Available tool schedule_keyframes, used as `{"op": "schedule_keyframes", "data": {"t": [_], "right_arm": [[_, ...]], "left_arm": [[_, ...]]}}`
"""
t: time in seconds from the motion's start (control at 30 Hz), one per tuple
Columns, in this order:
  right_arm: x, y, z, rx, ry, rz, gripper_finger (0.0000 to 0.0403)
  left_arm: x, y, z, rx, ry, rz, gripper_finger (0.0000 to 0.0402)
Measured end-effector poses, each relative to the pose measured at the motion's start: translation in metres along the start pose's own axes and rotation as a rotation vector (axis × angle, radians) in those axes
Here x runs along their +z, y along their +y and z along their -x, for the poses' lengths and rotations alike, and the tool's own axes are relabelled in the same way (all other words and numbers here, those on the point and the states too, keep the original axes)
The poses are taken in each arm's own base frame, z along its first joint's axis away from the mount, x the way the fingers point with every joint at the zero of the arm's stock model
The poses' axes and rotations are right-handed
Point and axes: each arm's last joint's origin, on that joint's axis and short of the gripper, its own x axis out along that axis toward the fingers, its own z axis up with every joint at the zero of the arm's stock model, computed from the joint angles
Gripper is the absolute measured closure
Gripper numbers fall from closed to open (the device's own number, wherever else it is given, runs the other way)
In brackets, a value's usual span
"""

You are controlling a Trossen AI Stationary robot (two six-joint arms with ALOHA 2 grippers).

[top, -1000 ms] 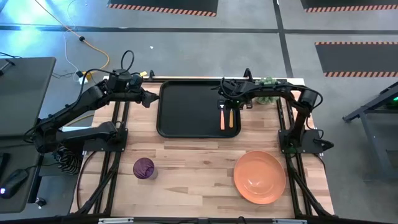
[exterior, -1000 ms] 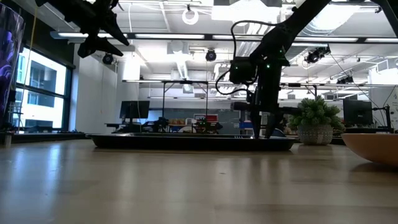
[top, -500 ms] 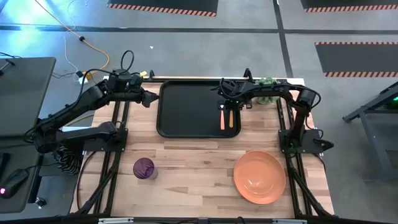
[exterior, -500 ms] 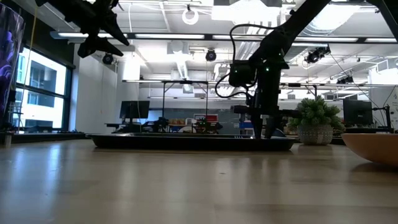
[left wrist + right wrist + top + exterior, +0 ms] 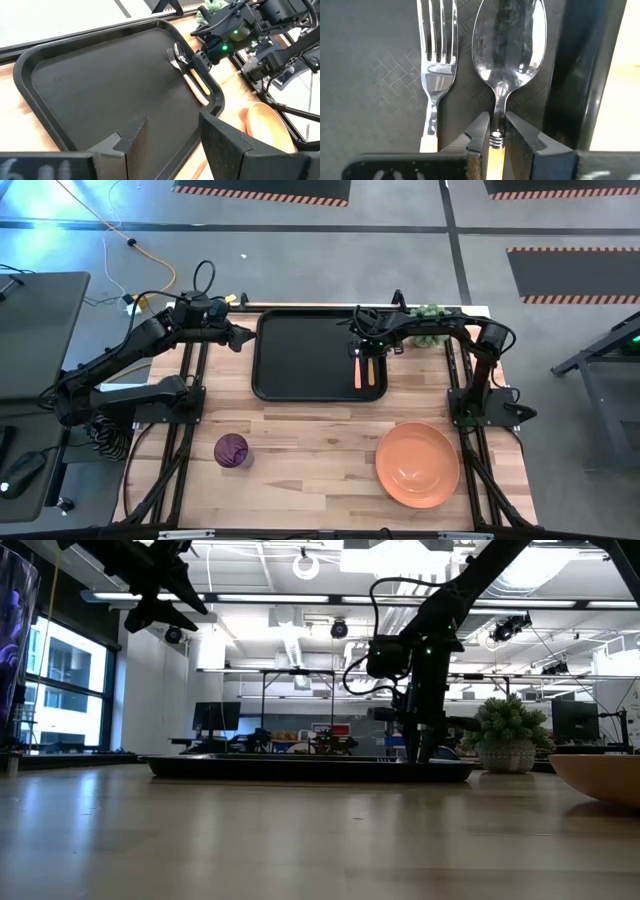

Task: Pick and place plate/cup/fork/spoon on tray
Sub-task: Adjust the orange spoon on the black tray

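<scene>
The black tray [image 5: 305, 355] lies at the table's far middle. The fork [image 5: 357, 370] and the spoon [image 5: 371, 367] lie side by side in its right part, the spoon nearer the right rim, both with bowl and tines toward the far edge. My right gripper [image 5: 365, 350] is down in the tray, shut on the spoon [image 5: 508, 45]; the fork [image 5: 436, 60] lies just beside it. My left gripper [image 5: 243, 338] is open and empty, raised off the tray's far left corner. The purple cup [image 5: 232, 450] and the orange plate [image 5: 417, 464] stand on the table's near part. My right gripper pinches the spoon's thin metal neck [image 5: 497, 112] between its two fingers [image 5: 481, 132], right where the orange handle starts. The fingers point down from above and lie across the spoon. The spoon lies flat on the tray floor, bowl up.
The tray's raised right rim [image 5: 580, 75] runs close beside the spoon. A small potted plant [image 5: 507, 730] stands beyond the tray's far right corner. Bare wood lies between the tray, the cup and the plate.
In the low view my right gripper has edged slightly lower over the tray; the spoon and fork lie where they were.
</scene>
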Motion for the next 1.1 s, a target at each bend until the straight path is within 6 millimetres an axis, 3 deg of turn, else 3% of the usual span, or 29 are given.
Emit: {"op": "schedule_keyframes", "data": {"t": [1.1], "right_arm": [[-0.0002, 0.0, 0.0001, 0.005, 0.01, -0.001, 0.0357]], "left_arm": [[0.0, 0.0, 0.0, 0.001, 0.0, -0.001, 0.0238]]}}
